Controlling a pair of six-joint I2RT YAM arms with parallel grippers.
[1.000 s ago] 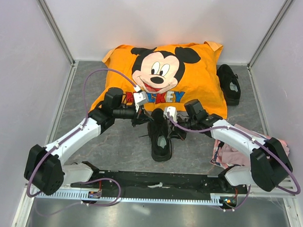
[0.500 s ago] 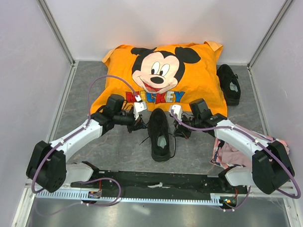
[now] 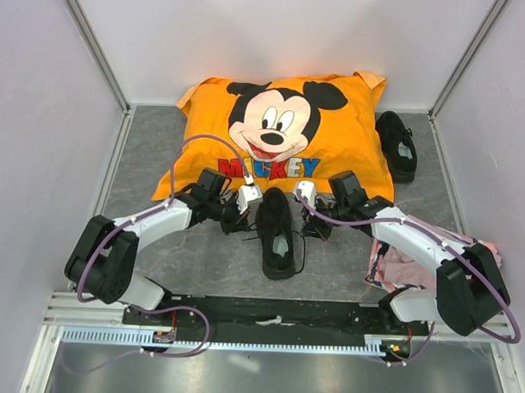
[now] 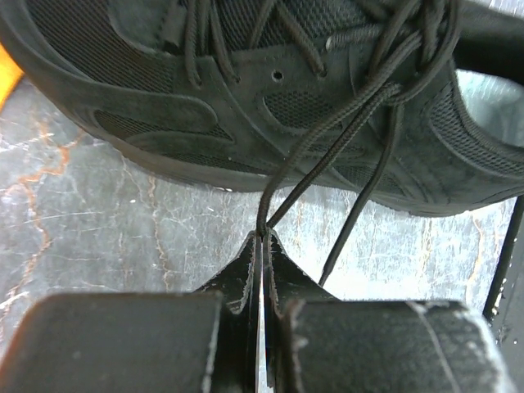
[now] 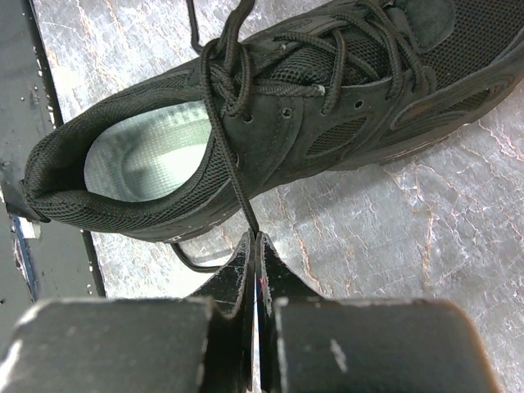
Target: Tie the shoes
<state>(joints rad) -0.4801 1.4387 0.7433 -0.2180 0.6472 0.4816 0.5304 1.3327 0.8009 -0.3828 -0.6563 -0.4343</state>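
I see the black low-top mesh sneaker (image 3: 278, 233) lying on the grey marbled tabletop (image 3: 139, 149) between my two grippers. Its toe points toward the orange cartoon-mouse pillow (image 3: 333, 139), its heel toward the arm bases, and its pale grey-green insole is showing.

The left gripper (image 4: 262, 239) sits just beside the shoe's side, jaws pressed together on a thin black lace loop (image 4: 327, 143). Two strands run from the top eyelets down into the fingertips. A loose lace end (image 4: 360, 196) hangs beside them, its tip near the left fingers.

On the other side, the right gripper (image 5: 255, 239) has its jaws clamped on a single black lace strand (image 5: 232, 168) that rises straight to the crossing at the top eyelets. Both held laces look taut. More lace curls on the table by the shoe's side wall there.

The second black sneaker (image 3: 397, 146) lies well apart at the far right, beside the pillow. A crumpled pink cloth (image 3: 394, 266) lies under the right arm.
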